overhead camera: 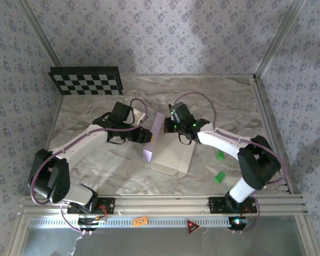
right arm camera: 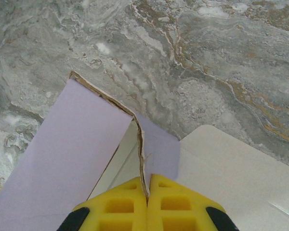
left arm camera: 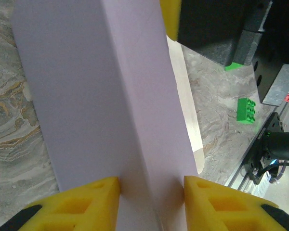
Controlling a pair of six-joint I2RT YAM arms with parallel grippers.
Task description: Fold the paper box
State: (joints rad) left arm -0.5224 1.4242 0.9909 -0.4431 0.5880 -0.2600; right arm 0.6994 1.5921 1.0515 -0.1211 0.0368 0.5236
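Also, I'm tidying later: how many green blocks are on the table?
2. The far green block lies right of the paper box; the near green block lies closer to the front rail. Others may hide under the box.

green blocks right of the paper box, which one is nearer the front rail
The lower green block in the top view, closest to the front rail; the other green block lies farther up the table, level with the paper box's middle.

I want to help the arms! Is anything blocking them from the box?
Nothing visible does. The left gripper straddles a wall of the box, and the right gripper pinches a flap edge.
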